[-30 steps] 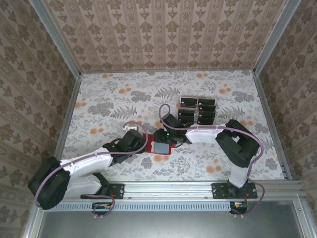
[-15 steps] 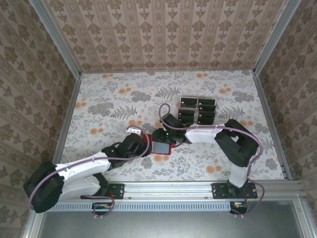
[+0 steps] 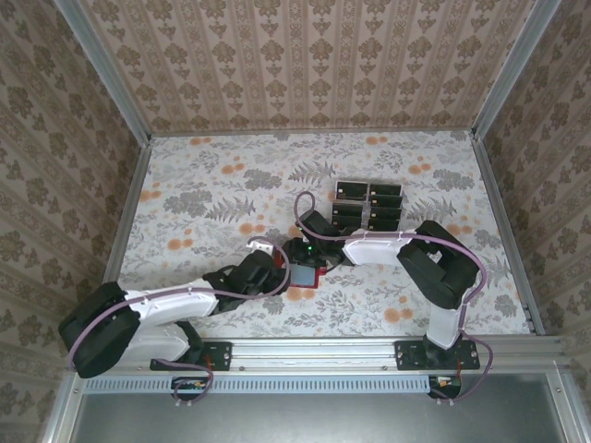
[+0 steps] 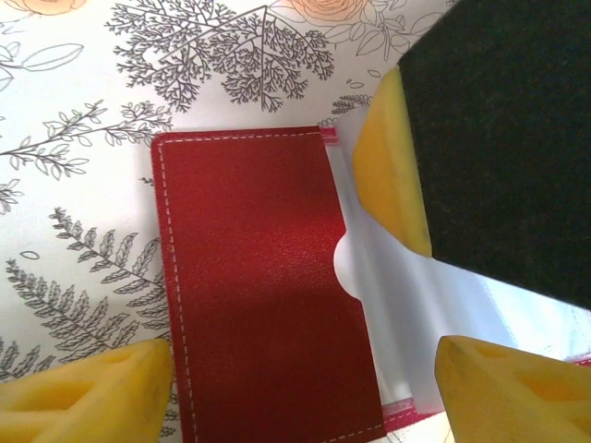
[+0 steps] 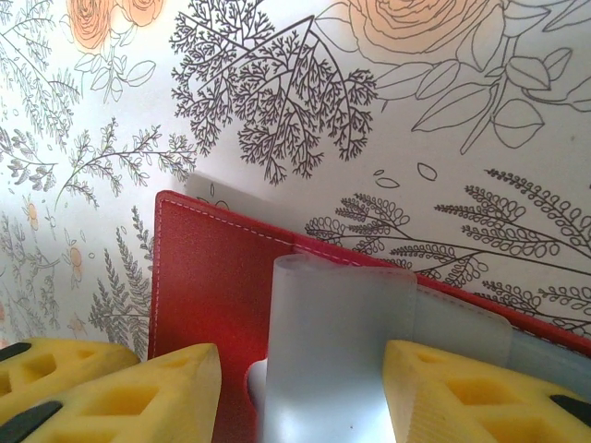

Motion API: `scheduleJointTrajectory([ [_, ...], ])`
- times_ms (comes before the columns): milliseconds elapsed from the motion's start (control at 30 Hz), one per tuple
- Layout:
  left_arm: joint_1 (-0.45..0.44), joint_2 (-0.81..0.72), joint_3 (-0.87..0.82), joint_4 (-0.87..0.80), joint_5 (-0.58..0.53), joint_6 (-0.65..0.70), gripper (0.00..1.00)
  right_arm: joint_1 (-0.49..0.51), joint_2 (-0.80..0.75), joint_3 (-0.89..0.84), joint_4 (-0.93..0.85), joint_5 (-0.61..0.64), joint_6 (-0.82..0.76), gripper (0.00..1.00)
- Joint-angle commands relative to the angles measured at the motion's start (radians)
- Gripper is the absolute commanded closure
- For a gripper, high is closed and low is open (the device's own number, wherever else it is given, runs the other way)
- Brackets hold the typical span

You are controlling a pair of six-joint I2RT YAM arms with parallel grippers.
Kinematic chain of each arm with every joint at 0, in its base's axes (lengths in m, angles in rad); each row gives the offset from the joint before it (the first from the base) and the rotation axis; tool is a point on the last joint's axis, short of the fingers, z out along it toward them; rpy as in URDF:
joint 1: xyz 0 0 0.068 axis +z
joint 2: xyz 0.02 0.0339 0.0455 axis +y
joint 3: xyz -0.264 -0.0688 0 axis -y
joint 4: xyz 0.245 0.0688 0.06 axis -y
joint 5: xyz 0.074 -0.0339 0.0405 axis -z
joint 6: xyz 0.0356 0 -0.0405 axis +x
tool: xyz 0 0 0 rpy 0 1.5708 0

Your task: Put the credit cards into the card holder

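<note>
As the card holder (image 4: 259,277) lay opened flat on the table (image 3: 203,185), both grippers were stationed over it, judged to be spreading its pockets for loading. Left gripper (image 4: 300,392): pads wide apart, straddling the red cover, gripping nothing. Right gripper (image 5: 300,388): jaws parted about the clear sleeve (image 5: 337,332), one pad touching its edge; no firm pinch evident. Credit cards (image 3: 367,205) sat in rows beyond, well apart from the holder, none visibly inserted.
</note>
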Motion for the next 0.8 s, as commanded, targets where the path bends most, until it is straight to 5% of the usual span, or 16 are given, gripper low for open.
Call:
scheduleJointTrajectory([
  [0, -0.01, 0.032, 0.038, 0.046, -0.014, 0.025, 0.23, 0.004, 0.027, 0.018, 0.004, -0.024, 0.024, 0.48],
  [767, -0.017, 0.139, -0.002, 0.08, -0.067, -0.053, 0.33, -0.023, -0.131, -0.045, -0.016, 0.021, 0.03, 0.41],
])
